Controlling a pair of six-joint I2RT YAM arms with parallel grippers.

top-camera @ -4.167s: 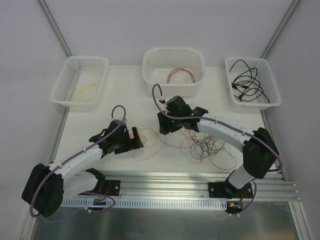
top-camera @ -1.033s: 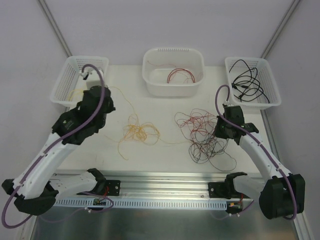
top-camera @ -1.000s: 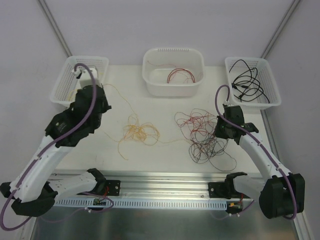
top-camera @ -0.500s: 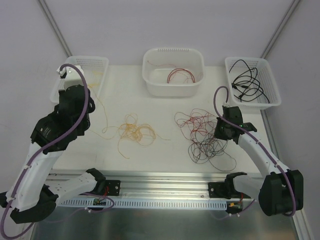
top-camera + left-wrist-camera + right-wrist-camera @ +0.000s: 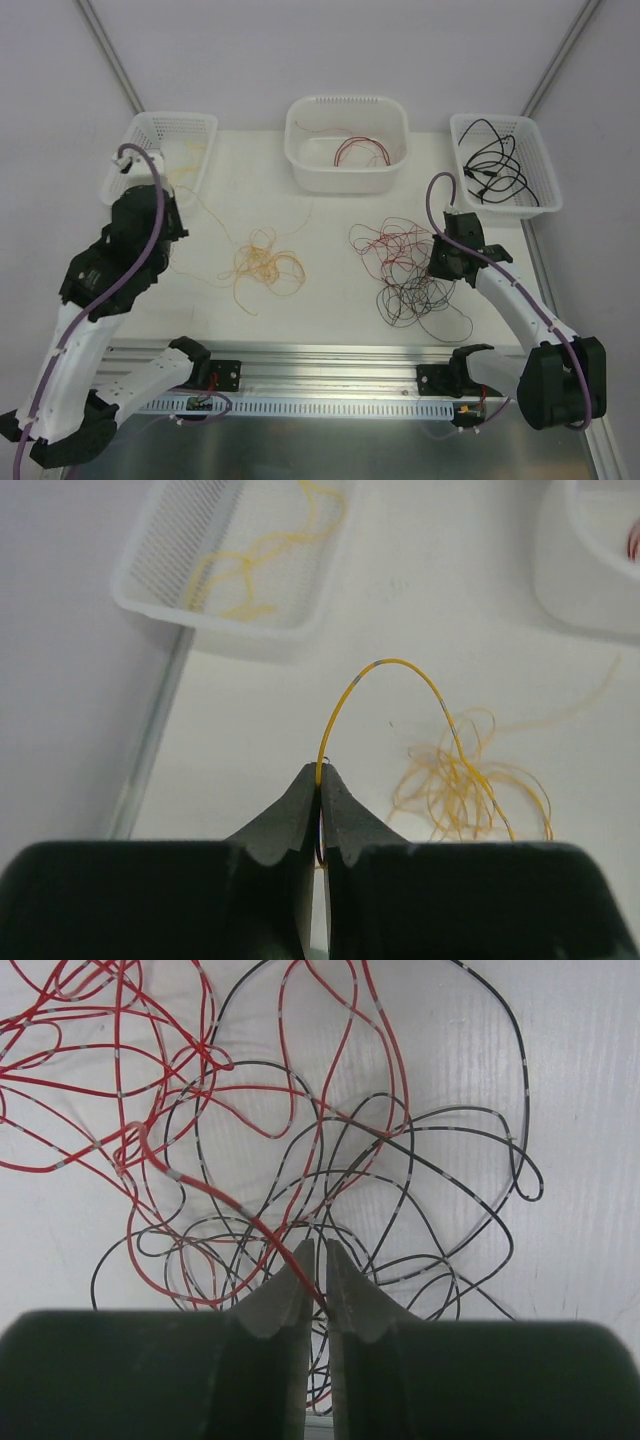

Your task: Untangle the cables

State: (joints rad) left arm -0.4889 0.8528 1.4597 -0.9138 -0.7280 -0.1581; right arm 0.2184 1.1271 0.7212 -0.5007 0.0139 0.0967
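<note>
My left gripper point(image 5: 172, 205) point(image 5: 320, 771) is shut on a yellow cable point(image 5: 385, 663). That cable arcs up from the jaw tips and drops into a loose yellow clump point(image 5: 265, 265) point(image 5: 470, 790) on the table to the right. My right gripper point(image 5: 437, 268) point(image 5: 320, 1250) hangs low over a tangle of red cables point(image 5: 120, 1080) and black cables point(image 5: 440, 1160) point(image 5: 410, 275). Its jaws stand a narrow gap apart, and a red strand point(image 5: 215, 1195) runs into that gap.
Three white baskets stand along the far edge. The left basket point(image 5: 125, 165) point(image 5: 215, 625) holds yellow cables, the middle basket point(image 5: 345, 180) a red one, and the right basket point(image 5: 545, 205) black ones. The arm rail point(image 5: 330, 365) runs along the near edge.
My left arm has swung left and back with the yellow cable, dragging the yellow clump slightly left. My right gripper has moved right and slightly down, and its jaws have nearly closed.
</note>
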